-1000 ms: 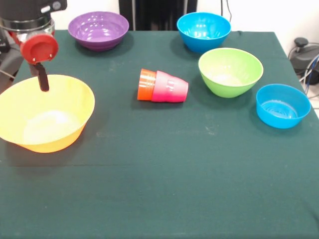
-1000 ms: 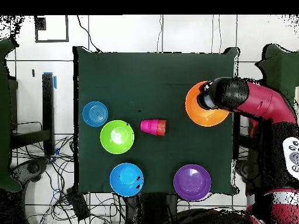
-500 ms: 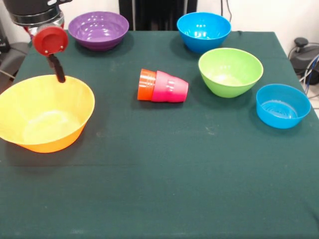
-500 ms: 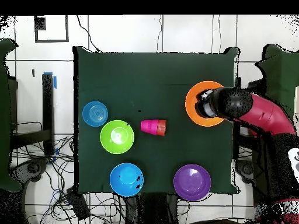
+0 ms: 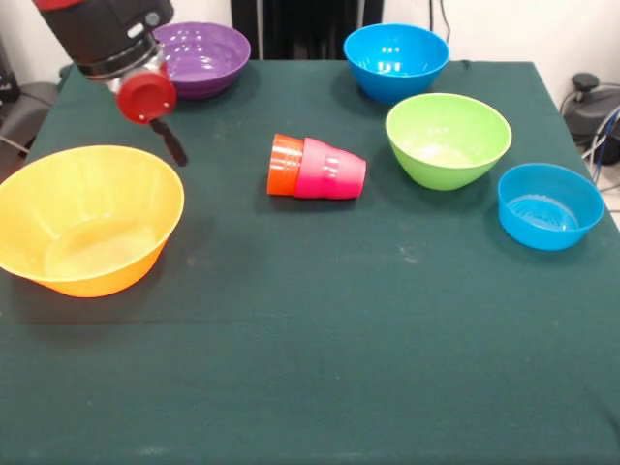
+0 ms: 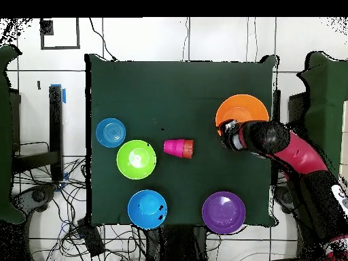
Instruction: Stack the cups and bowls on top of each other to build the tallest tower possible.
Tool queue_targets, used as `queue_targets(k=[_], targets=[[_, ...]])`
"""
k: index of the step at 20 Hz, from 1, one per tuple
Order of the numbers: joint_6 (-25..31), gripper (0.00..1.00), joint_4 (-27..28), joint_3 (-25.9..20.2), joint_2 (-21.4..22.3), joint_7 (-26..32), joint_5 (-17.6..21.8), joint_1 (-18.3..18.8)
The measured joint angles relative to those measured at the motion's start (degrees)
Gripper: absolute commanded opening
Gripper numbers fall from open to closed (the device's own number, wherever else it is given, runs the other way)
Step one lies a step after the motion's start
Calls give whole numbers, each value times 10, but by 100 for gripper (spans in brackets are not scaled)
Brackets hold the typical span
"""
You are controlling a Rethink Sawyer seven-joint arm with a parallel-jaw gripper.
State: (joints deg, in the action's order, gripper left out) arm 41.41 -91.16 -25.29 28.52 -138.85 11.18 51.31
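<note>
A: Cups? 
B: Pink cup (image 5: 334,170) and orange cup (image 5: 285,164) nested, lying sideways mid-table (image 5: 320,320), between yellow bowl (image 5: 87,219) and green bowl (image 5: 448,139).
A: Gripper?
B: Gripper (image 5: 170,142) above the yellow bowl's far rim, holding nothing; open or closed, can't tell.

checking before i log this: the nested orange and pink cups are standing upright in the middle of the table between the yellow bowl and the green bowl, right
Not quite. The nested orange and pink cups are lying on their side, not upright; the front view shows this. They are in the middle of the table, between the yellow bowl and the green bowl.
</note>
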Motion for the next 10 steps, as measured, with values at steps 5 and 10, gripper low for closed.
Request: queue_targets(k=[5,10], targets=[[-12,100,-23,-42,-31,0,0,38],[-27,100,-35,-87,-65,0,1,72]])
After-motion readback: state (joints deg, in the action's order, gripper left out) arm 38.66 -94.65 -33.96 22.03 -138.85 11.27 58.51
